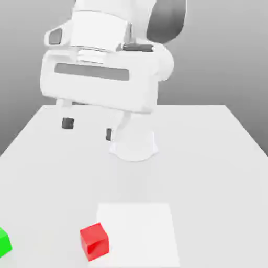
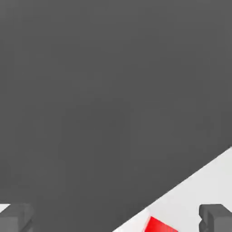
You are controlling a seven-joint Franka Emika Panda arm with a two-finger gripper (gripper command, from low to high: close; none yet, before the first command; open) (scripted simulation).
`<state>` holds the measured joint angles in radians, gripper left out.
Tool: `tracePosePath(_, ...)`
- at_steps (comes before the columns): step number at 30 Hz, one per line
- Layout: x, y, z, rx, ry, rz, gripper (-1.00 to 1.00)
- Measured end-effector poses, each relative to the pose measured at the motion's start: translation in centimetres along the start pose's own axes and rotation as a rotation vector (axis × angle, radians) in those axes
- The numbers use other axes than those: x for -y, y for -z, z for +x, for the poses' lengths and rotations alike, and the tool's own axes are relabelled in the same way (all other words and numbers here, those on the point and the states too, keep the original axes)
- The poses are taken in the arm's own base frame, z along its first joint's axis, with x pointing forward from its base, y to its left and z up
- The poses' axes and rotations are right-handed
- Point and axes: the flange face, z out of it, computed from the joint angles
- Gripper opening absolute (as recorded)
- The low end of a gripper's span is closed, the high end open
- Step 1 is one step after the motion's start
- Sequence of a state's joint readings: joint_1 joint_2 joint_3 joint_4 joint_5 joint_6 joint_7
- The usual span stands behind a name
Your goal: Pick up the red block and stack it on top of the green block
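On the table [image 1: 220,157], the green block [image 1: 4,243] sits well off the exterior view's left of the red block [image 1: 94,241]. The gripper [image 1: 88,129] hangs above and behind the red block, jaws spread wide, holding nothing.
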<state>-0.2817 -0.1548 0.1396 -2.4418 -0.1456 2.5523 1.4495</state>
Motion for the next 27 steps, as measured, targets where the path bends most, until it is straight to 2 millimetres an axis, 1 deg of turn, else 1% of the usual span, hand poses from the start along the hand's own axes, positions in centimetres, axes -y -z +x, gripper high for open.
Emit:
tracePosePath(2,-1.1,-3.8,0.3,0.02,-0.075,-0.056,0.0)
tracePosePath(5,-3.3,-9.2,0.6,0.053,-0.192,-0.139,0.0)
tracePosePath(7,-4.9,-12.4,0.0,0.08,-0.259,-0.191,0.0)
tracePosePath(9,-6.5,-15.4,-0.6,0.106,-0.326,-0.24,0.0)
tracePosePath(14,-8.4,-21.6,-1.6,0.118,-0.358,-0.262,0.0)
tracePosePath(15,-8.7,-22.4,-1.8,0.118,-0.358,-0.263,-1.0)
tracePosePath(20,-8.6,-22.4,-1.8,0.118,-0.358,-0.26,-1.0)
tracePosePath(21,-8.8,-22.8,-1.9,0.118,-0.358,-0.261,-1.0)
tracePosePath(22,-8.7,-22.4,-1.8,0.118,-0.359,-0.261,-1.0)
tracePosePath(24,-8.1,-20.6,-1.4,0.118,-0.36,-0.26,-1.0)
tracePosePath(27,-7.4,-17.3,-0.7,0.117,-0.36,-0.262,-1.0)
